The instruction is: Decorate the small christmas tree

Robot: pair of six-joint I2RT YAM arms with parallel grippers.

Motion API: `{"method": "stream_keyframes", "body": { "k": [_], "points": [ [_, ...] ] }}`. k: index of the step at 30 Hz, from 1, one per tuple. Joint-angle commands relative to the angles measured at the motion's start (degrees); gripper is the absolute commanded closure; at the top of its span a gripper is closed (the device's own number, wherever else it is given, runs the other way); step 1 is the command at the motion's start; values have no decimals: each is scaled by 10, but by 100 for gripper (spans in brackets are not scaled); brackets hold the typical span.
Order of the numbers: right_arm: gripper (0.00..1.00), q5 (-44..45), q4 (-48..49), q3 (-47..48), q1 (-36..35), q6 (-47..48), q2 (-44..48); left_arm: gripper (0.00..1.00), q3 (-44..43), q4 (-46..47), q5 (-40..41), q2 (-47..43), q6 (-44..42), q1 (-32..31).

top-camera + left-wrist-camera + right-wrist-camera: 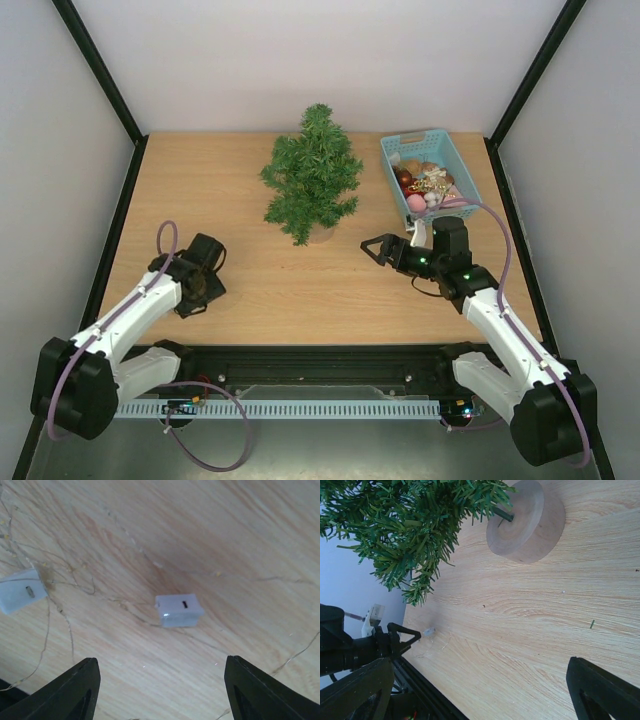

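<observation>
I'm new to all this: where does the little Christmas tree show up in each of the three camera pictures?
Top external: the small christmas tree stands upright at the middle back of the wooden table.
Left wrist: not in it; only wood, two small white boxes and a thin wire string of lights.
Right wrist: seen sideways in the picture, branches upper left, round tan base at top.
Shared landmark: the wooden table, in all three.

The right wrist view cuts off the small christmas tree (405, 525) above, the left wrist view one white box (20, 591).
</observation>
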State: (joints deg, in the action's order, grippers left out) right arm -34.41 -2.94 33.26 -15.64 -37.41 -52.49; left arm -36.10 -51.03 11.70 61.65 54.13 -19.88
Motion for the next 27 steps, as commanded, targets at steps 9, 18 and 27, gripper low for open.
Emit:
{"method": "stream_keyframes", "body": {
  "k": [9,18,27],
  "points": [
    [4,-22,13,-9,-8,7,10,28,10,96,39,74,52,-2],
    [4,-23,17,-19,-9,20,11,33,27,116,67,100,53,-2],
    [4,-21,16,-21,-8,25,9,45,47,144,66,115,55,-2]
  ]
}}
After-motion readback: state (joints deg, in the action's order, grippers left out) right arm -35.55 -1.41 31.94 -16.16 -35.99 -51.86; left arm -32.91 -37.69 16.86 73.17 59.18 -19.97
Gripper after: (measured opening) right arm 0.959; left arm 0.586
